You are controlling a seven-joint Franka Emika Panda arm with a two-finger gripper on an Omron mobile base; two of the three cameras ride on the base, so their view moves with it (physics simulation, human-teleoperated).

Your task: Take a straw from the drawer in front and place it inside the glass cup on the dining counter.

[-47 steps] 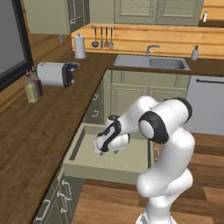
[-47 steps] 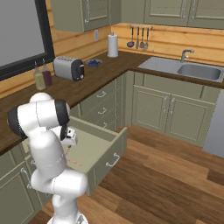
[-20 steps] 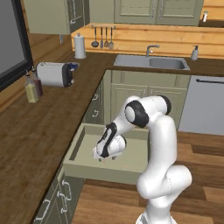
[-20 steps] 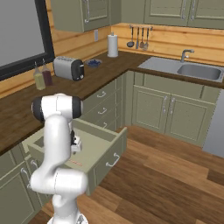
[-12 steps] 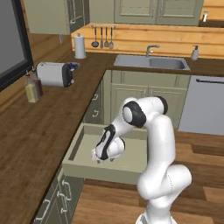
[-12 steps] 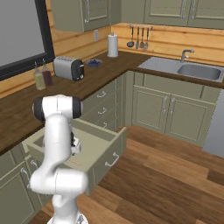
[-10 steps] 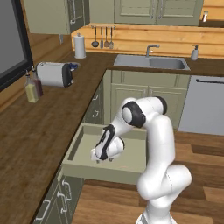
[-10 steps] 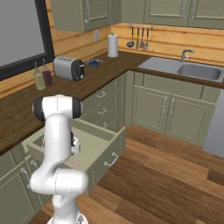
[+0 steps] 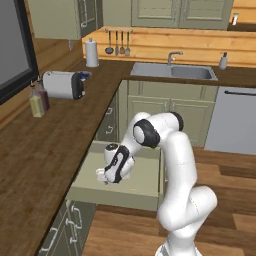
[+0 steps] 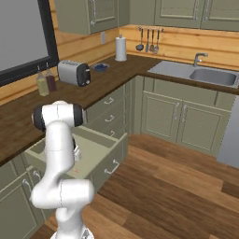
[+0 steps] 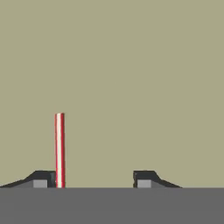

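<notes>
Drawer pulled out from the counter, pale floor under the hand. Gripper down inside it, jaws partly open with a clear gap, nothing clamped. Straw lies flat on the drawer floor, just inside one fingertip, touching or nearly so, well apart from the other, running straight out ahead of the tips.
</notes>
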